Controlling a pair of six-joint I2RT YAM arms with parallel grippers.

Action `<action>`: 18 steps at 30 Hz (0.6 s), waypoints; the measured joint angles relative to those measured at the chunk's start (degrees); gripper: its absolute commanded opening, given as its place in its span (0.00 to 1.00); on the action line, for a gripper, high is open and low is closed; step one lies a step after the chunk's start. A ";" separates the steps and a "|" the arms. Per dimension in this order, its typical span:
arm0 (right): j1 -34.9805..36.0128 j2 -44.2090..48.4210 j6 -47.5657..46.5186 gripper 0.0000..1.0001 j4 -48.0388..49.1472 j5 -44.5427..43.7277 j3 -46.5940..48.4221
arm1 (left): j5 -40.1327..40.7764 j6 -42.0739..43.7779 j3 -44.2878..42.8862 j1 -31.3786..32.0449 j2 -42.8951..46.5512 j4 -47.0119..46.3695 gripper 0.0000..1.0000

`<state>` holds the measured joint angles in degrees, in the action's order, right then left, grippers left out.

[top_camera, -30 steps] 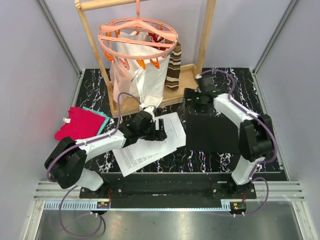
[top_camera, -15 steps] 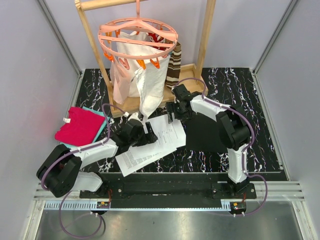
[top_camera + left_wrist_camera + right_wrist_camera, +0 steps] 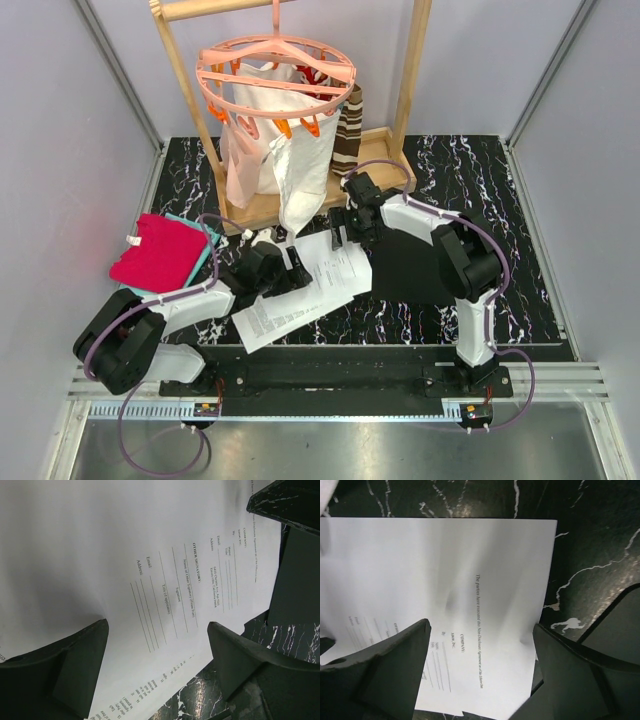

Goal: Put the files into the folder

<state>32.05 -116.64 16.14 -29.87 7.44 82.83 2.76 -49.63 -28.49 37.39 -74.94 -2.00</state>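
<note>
The files (image 3: 310, 290) are white printed sheets lying fanned on the black marble table, left of centre. The folder (image 3: 425, 262) lies flat and matte black just to their right, touching their right edge. My left gripper (image 3: 291, 270) is open low over the middle of the sheets, with printed paper (image 3: 165, 580) between its fingers (image 3: 65, 670). My right gripper (image 3: 343, 233) is open over the sheets' far right corner, paper (image 3: 445, 580) under its fingers (image 3: 580, 680). The folder's dark corner (image 3: 620, 615) shows at the right of the right wrist view.
A wooden rack (image 3: 262, 208) stands at the back with a pink clip hanger (image 3: 275, 70), a white cloth bag (image 3: 270, 150) and a striped cloth (image 3: 349, 135). Red-and-teal folded cloths (image 3: 160, 250) lie at the left. Grey walls close in both sides.
My right gripper has swung left from the folder's far edge to the sheets' far right corner. My left gripper has drawn back left across the sheets. The sheets have barely moved.
</note>
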 measured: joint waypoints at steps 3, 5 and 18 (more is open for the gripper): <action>0.07 0.87 1.55 0.93 2.14 2.45 -1.57 | -0.15 -0.33 0.15 0.00 0.00 -0.61 0.86; 0.09 1.22 2.71 0.94 3.37 4.37 -2.43 | -0.24 -0.46 0.22 0.00 0.00 -1.03 0.86; 0.66 4.28 8.57 0.95 7.87 11.91 -8.13 | -0.96 0.13 1.01 0.00 0.98 -1.66 0.84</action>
<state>32.71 -112.36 24.71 -22.00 19.35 74.70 1.80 -49.50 -27.49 37.39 -73.95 -3.66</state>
